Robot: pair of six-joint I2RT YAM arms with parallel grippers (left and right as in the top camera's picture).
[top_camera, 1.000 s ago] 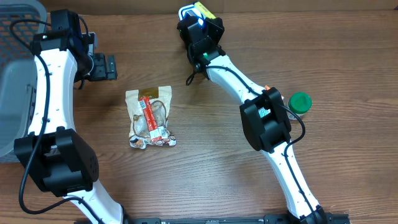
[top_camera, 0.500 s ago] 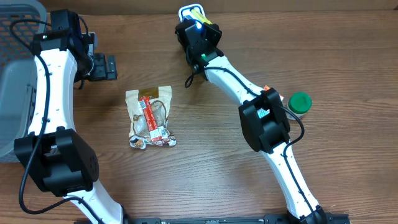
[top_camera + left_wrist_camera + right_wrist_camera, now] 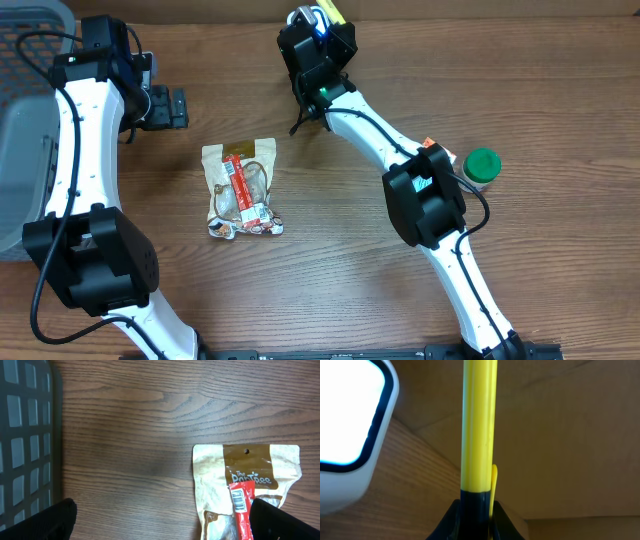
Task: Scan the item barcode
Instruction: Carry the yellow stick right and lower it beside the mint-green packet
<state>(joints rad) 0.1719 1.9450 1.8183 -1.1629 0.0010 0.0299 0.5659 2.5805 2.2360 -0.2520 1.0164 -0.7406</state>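
Lying flat on the wooden table (image 3: pixel 340 260), the snack pouch (image 3: pixel 240 188) sits apart from both claws. It is below and to the right of the left gripper (image 3: pixel 177 107) in the overhead view, nearer the robot's base. It lies well away from the right gripper (image 3: pixel 476 519), which is up at the table's far edge. From the left wrist, the pouch fills the lower right corner, close to one dark fingertip (image 3: pixel 282 521) without touching it.

The left gripper is spread wide and holds nothing. The right gripper is clenched on a yellow pen-like stick, its jaws pinching the dark base.

Counted: one pouch, one yellow stick, one white device, one grey mesh basket (image 3: pixel 30 60) at the left edge, one green-capped container (image 3: pixel 482 164) beside the right arm, and two arms.

The pouch's long axis runs from the far edge toward the base, tilted slightly. Its hang-hole end points toward the far edge and its crumpled end toward the base. A red label strip (image 3: pixel 242 510) bearing a barcode runs along that same axis. The yellow stick rises straight out from between the fingers in the right wrist view, with the separate white device (image 3: pixel 350 435) off to the left.
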